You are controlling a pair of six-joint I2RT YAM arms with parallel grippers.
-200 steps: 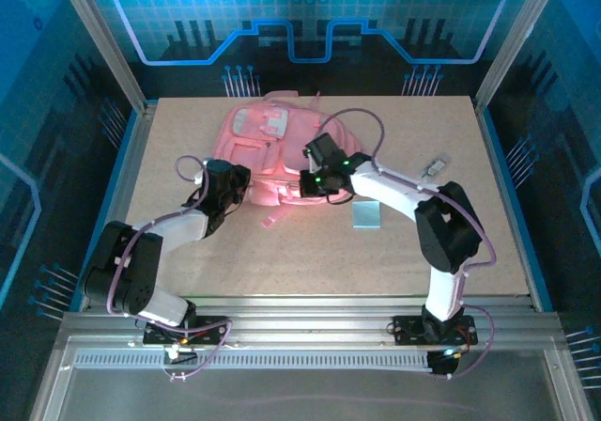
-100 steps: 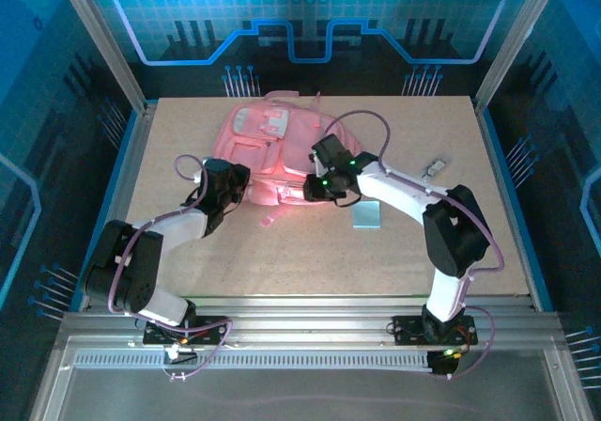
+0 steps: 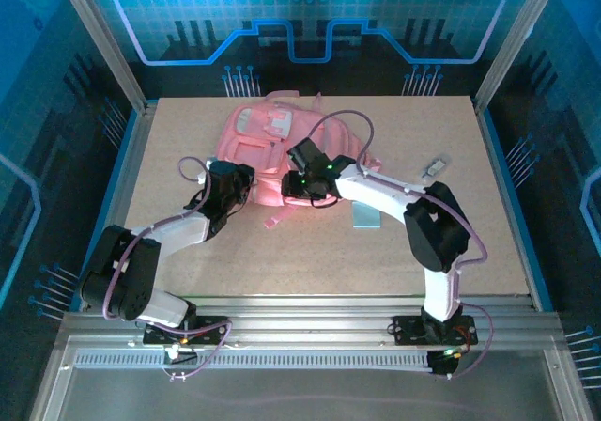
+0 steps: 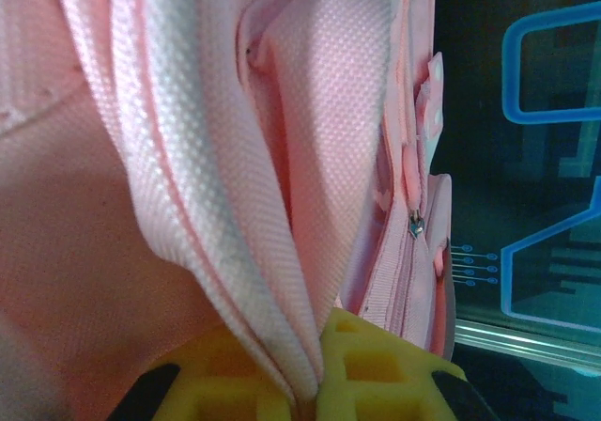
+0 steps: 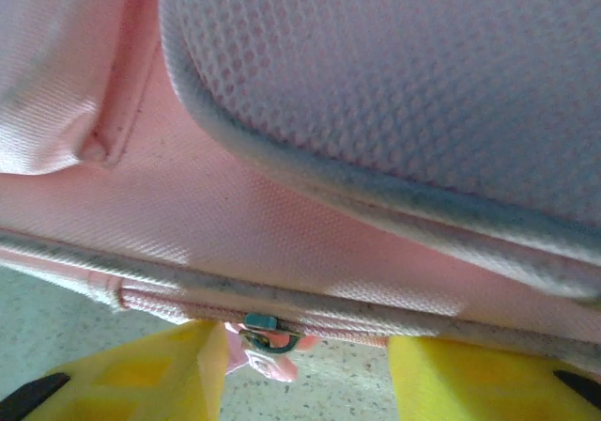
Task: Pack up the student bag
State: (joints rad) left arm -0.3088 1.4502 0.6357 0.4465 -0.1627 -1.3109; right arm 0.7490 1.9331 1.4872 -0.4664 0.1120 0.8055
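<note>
On the far-centre part of the tan chipboard table (image 3: 188,242), a bit left of middle, lies the big soft pink fabric student bag (image 3: 258,134), flat, w/ pale grey-white patches facing up and a thin pink strap end (image 3: 274,220) trailing off its near edge onto the board. Left gripper (image 3: 235,188) sits at the bag's near-left edge; right gripper (image 3: 302,184) is at the near-right edge, both arms reaching in from the front. Left wrist cam: the left gripper (image 4: 308,404) is clamped on a fold of the bag's woven pink fabric (image 4: 188,158), yellow pads pressed together w/ the fold running down btwn them; a small metal zip pull (image 4: 414,224) hangs on a seam further right, apart from the pads. Right wrist cam: the right gripper (image 5: 305,369) has its jaws apart, holding nothing. Its yellow fingers (image 5: 169,374) stand either side of a gap just below the bag's (image 5: 329,224) zip seam. A teal-metal zip slider w/ pink tab (image 5: 266,335) hangs in that gap, just beside the left-hand finger and well apart from the other; can't tell if it touches. Grey mesh panel (image 5: 423,83) w/ grey piping is above the seam. Elsewhere on the table: a pale blue flat square (image 3: 366,216) near the right arm, and a small grey item (image 3: 434,167) further right, too small to ID.
</note>
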